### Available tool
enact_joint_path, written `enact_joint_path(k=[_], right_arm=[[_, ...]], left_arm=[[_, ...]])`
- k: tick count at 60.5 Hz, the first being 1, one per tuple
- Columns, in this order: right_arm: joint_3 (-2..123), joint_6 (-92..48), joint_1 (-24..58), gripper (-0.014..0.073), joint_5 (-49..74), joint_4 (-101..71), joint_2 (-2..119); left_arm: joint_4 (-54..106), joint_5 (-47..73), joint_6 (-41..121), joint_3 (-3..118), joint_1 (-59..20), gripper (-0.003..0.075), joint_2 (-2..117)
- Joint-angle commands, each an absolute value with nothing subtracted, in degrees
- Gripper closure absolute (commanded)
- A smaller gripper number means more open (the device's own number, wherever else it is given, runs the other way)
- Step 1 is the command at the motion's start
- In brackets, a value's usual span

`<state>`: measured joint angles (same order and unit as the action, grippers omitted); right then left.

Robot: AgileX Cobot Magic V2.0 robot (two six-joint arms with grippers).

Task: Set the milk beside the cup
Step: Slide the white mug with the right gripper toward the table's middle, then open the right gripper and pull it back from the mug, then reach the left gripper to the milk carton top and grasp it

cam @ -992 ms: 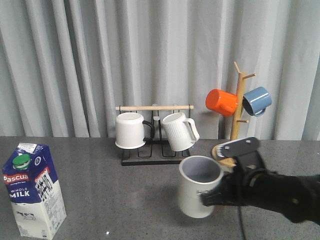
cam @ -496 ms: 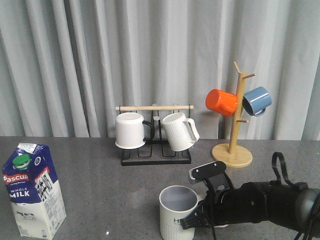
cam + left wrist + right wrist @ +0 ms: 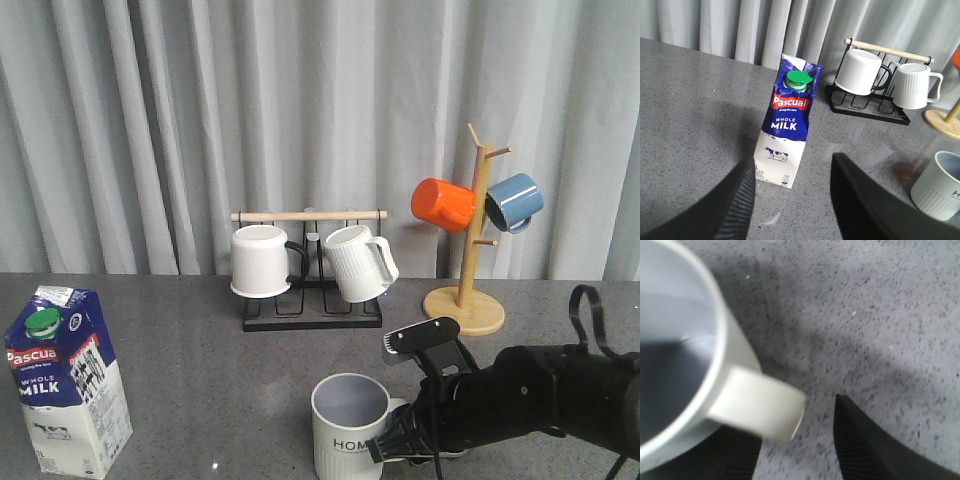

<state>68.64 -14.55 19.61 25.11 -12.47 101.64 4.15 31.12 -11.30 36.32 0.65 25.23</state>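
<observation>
— Right gripper point(image 3: 392, 443) first — what is it doing?
— Its jaws stand apart on either side of the cup's handle point(image 3: 757, 409), gripping nothing that I can see. The cup point(image 3: 351, 427), off-white with "HOME" on its side, sits upright on the grey table point(image 3: 200, 380), near the front edge.
— And the left gripper point(image 3: 790, 200)?
— Partly open and empty, hanging above the table with the milk point(image 3: 785, 135) just beyond its fingertips.
— Where is the milk?
— Upright at the table's front left — well apart from the cup. Behind stand a black rack point(image 3: 312, 315) with two white mugs and a wooden mug tree point(image 3: 470, 250).
</observation>
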Motion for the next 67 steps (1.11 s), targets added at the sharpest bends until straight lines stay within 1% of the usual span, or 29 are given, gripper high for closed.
enact_joint_path(k=[1, 15, 20, 28, 35, 47, 57, 62, 67], right_arm=[[70.4, -14.6, 19.5, 0.0251, 26.2, -12.6, 97.9], [70.4, -14.3, 19.5, 0.0253, 38.3, -13.9, 91.6], [69.4, -14.9, 19.5, 0.0267, 41.7, -13.9, 86.4], [64.3, -15.7, 19.5, 0.0315, 41.9, -13.9, 76.6], [57.4, -17.2, 19.5, 0.04, 41.2, -13.8, 66.3], [43.5, -18.0, 19.5, 0.061, 38.8, -13.0, 49.0], [33.0, -17.9, 19.5, 0.0603, 33.8, -11.7, 38.6], [28.8, -17.4, 19.5, 0.0603, 31.8, -11.7, 35.6], [26.2, -17.0, 19.5, 0.0603, 30.7, -11.7, 34.1]], left_arm=[[4.5, 27.6, -11.4, 38.1, 0.5, 0.0374, 26.0], [4.5, 29.0, -11.4, 38.1, 0.5, 0.0374, 26.0], [4.5, 29.3, -11.4, 38.1, 0.5, 0.0374, 26.0], [4.5, 29.7, -11.4, 38.1, 0.5, 0.0374, 26.0], [4.5, 29.7, -11.4, 38.1, 0.5, 0.0374, 26.0], [4.5, 30.2, -11.4, 38.1, 0.5, 0.0374, 26.0], [4.5, 31.4, -11.1, 39.6, 0.5, 0.0374, 27.5], [4.5, 35.0, -8.7, 42.6, 0.5, 0.037, 30.5], [4.5, 39.0, -6.0, 47.3, 0.5, 0.0346, 34.7]])
